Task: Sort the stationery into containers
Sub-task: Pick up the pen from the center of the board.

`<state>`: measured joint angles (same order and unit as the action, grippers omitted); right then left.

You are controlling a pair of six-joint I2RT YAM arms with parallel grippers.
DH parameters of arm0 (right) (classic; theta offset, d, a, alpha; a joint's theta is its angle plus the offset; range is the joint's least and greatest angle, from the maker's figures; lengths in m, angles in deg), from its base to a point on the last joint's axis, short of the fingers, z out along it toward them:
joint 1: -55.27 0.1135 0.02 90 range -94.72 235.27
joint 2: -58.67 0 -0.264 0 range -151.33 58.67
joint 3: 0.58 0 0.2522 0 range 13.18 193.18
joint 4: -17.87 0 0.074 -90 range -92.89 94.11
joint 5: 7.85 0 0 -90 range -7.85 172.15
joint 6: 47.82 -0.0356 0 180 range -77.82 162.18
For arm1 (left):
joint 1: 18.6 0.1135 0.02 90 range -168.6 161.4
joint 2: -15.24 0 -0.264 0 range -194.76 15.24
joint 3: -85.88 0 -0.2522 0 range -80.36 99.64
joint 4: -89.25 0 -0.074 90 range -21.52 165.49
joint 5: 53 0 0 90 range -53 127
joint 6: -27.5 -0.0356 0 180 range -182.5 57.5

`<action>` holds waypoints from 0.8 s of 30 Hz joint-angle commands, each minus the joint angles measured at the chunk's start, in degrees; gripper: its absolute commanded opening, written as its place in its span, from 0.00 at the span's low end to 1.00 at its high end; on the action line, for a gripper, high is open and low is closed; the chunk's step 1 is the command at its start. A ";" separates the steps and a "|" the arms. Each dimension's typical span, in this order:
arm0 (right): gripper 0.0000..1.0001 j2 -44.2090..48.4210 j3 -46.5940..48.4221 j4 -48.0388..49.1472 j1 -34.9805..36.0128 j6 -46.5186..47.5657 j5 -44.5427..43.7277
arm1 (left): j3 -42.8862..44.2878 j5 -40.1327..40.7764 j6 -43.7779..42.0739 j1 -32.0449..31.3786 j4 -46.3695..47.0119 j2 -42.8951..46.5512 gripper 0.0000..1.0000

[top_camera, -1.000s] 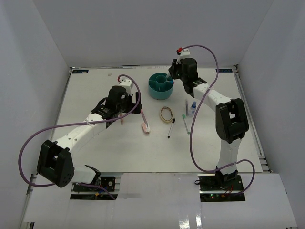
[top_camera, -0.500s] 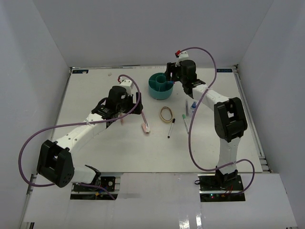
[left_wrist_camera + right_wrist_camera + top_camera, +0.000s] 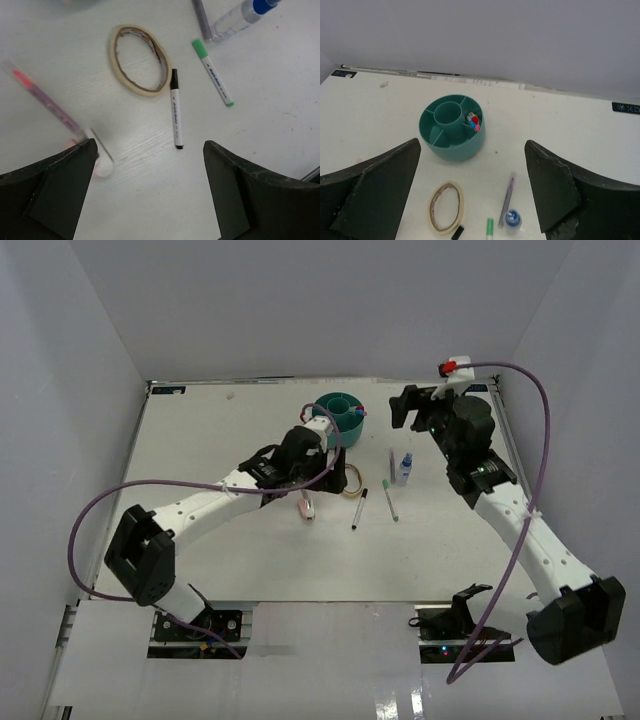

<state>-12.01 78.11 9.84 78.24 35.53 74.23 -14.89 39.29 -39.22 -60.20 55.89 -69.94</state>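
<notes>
The teal organizer (image 3: 340, 418) (image 3: 452, 125) stands at the back centre, with red, blue and pink capped pens (image 3: 473, 121) upright in one ring compartment. On the table in front lie a tan loop (image 3: 350, 481) (image 3: 139, 60), a black-capped pen (image 3: 358, 508) (image 3: 175, 107), a green-capped pen (image 3: 389, 498) (image 3: 212, 72), a clear greyish pen (image 3: 507, 192) and the blue-capped bottle (image 3: 404, 466) (image 3: 512, 219). A pink eraser (image 3: 306, 508) (image 3: 97, 161) and an orange-tipped pen (image 3: 45, 97) lie left of the loop. My left gripper (image 3: 328, 468) (image 3: 150, 165) hovers open above them. Right of the organizer, my right gripper (image 3: 408, 410) (image 3: 472, 165) is open and holds nothing.
White walls close in the table (image 3: 200, 530) on three sides. A raised rail (image 3: 520, 480) runs along its right edge. Purple cables loop from both arms.
My right gripper has opened over the organizer and drawn back to the right. My left arm has swung right, from left of the eraser to above the loop and pens.
</notes>
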 commanded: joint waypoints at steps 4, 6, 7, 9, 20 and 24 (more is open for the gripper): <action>0.91 12.83 -14.29 -3.01 -0.20 -5.82 -1.66 | 6.76 7.11 9.75 -7.25 -5.89 -10.86 0.98; 0.90 16.34 -17.89 -2.92 -0.20 -6.35 -0.96 | 9.84 9.22 10.20 -8.84 -7.38 -14.80 0.96; 0.91 17.14 -18.95 -2.84 -0.20 -6.53 -0.69 | 10.98 9.84 10.81 -9.45 -7.91 -16.14 0.95; 0.91 18.98 -21.41 -2.92 -0.20 -7.40 0.10 | 13.88 11.07 10.99 -11.21 -8.97 -19.47 0.92; 0.91 23.39 -26.60 -3.10 -0.20 -9.08 2.30 | 22.33 14.33 9.76 -14.82 -10.46 -31.35 0.69; 0.91 24.70 -27.13 -3.01 -0.20 -8.90 1.07 | 23.73 14.77 9.49 -15.00 -10.99 -33.90 0.61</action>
<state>11.18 50.94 4.31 78.00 27.35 75.71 6.57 52.07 -29.47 -75.04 45.90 -103.54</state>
